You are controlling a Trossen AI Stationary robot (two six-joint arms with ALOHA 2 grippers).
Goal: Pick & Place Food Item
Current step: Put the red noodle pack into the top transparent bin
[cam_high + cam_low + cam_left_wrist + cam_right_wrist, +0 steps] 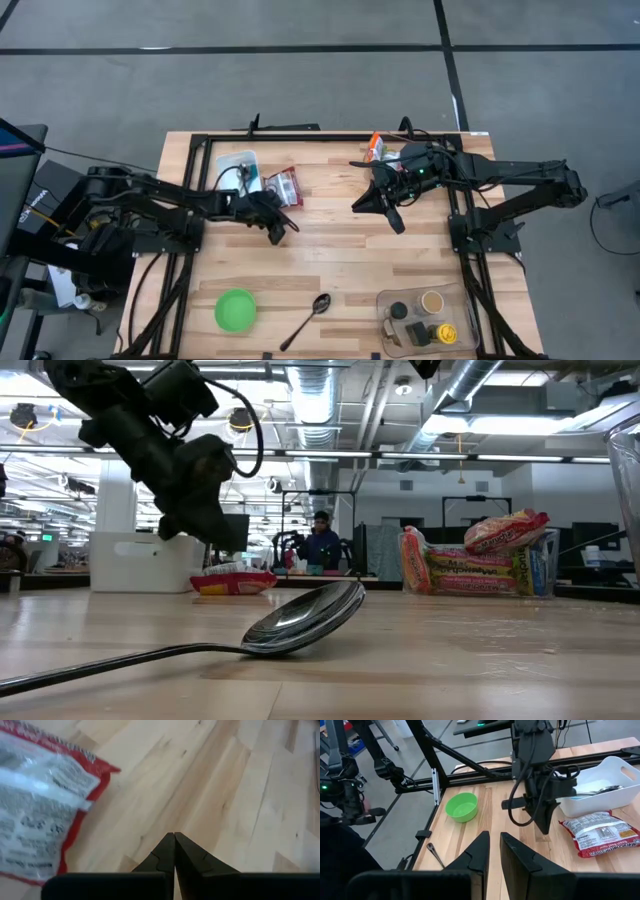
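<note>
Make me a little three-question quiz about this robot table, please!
1. True or false: the left hand is shut and holds nothing.
2. What lies closest to the green bowl? A) the spoon B) the white bin C) the red snack packet
3. Fill in: the red snack packet lies on the table right beside the white ____.

Key
1. True: its fingers meet above bare wood, next to the packet.
2. A: the spoon lies just right of the bowl in the view from above.
3. bin
</note>
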